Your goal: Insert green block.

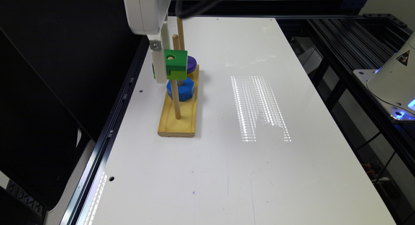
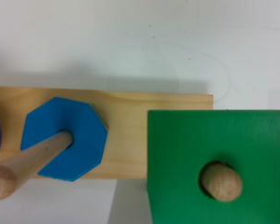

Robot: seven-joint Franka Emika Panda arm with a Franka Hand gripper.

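The square two-tone green wooden block (image 1: 175, 64) was held aloft beside the white gripper (image 1: 159, 69), above the yellow wooden base board (image 1: 178, 121). In the wrist view the rounded tip of a wooden peg (image 2: 220, 182) sat inside the block's round hole (image 2: 219, 179). Whether the fingers were closed on the block could not be told. The blue octagonal wooden block (image 2: 64, 139) lay threaded on the neighbouring peg (image 2: 30, 161). The purple round ring (image 1: 191, 64) sat beyond, on the base board.
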